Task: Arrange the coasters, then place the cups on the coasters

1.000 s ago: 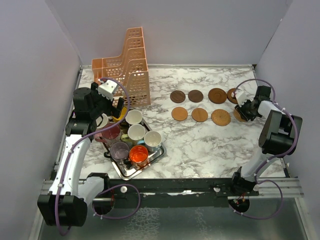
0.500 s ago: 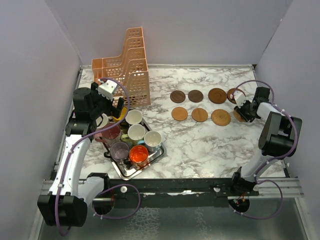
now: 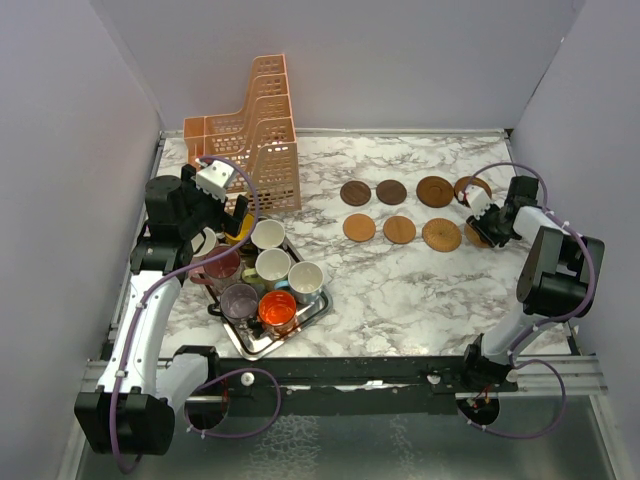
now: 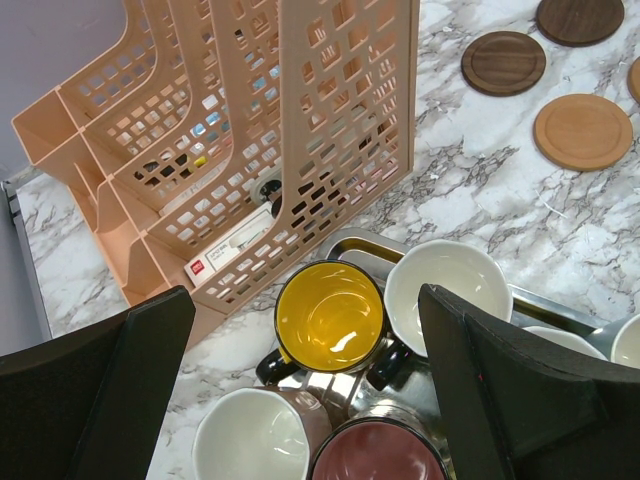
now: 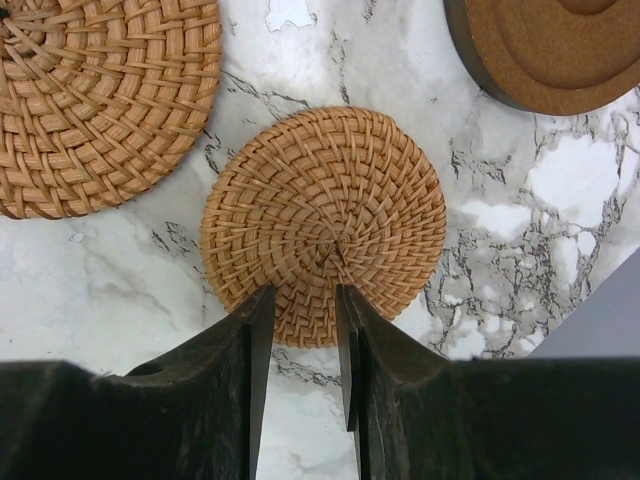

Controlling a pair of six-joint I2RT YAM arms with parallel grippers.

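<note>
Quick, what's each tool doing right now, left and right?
Left tool: wide open, holding nothing.
Right tool: nearly closed at the small woven coaster's edge; grip cannot be told.

1. Peach lattice file rack: stands upright at the far left of the tabletop, just beyond the tray; holds a white box with a red label low in one slot;
2. Silver rectangular tray: lies at an angle on the left half, toward the near edge;
3. White marble tabletop: shows grey veining all over;
4. Plain grey-lilac walls: close in the back and both sides;
5. Black rail: runs along the near edge.
</note>
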